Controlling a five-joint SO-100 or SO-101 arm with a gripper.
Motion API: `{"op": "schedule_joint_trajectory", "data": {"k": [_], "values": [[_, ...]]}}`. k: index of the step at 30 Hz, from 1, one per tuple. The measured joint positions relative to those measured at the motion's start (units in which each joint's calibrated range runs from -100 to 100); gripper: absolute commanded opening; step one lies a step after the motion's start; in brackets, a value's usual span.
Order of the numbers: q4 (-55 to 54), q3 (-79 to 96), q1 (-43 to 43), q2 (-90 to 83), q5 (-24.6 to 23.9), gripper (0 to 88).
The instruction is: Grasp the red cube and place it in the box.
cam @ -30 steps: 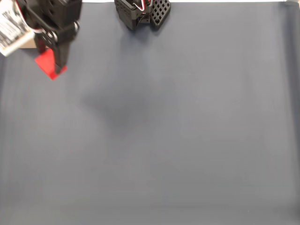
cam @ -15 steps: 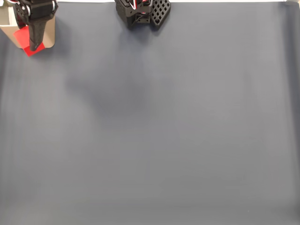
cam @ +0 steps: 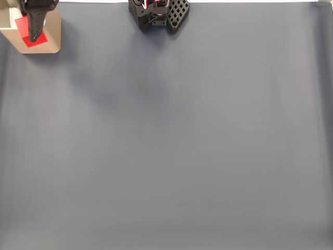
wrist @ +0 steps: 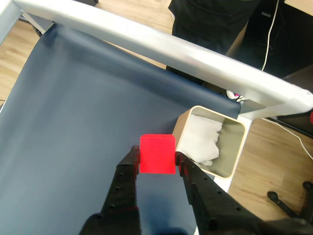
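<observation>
In the wrist view, the black two-finger gripper (wrist: 157,155) rises from the bottom centre of the frame with the small bright red matte cube (wrist: 157,154) pinched between its fingertips — one finger (wrist: 128,169) presses the cube's left face and the other its right, so the jaws are closed to the cube's width. The cube hangs in the air above the dark blue-grey mat (wrist: 73,127). Just beyond and to the right of it stands the tan, round-cornered box (wrist: 209,142), its mouth open upward and some crumpled white material lying inside. Nothing stands between cube and box. Farther off, a pale grey bar (wrist: 161,46) crosses the upper frame, with wooden floor (wrist: 269,156) and a white cable (wrist: 270,29) behind.

In the fixed view, gripper (cam: 34,37) and cube (cam: 23,26) sit in the upper left corner, overlapping the box (cam: 49,39) — the black arm base (cam: 156,14) is at top centre.
</observation>
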Motion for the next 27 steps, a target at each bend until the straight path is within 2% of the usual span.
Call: {"op": "schedule_joint_trajectory", "data": {"k": [16,27], "values": [[-0.6,2.4,6.5,-1.0,-1.9,0.0],[-1.0,-1.6,7.3,4.3,-2.7,0.0]]}}
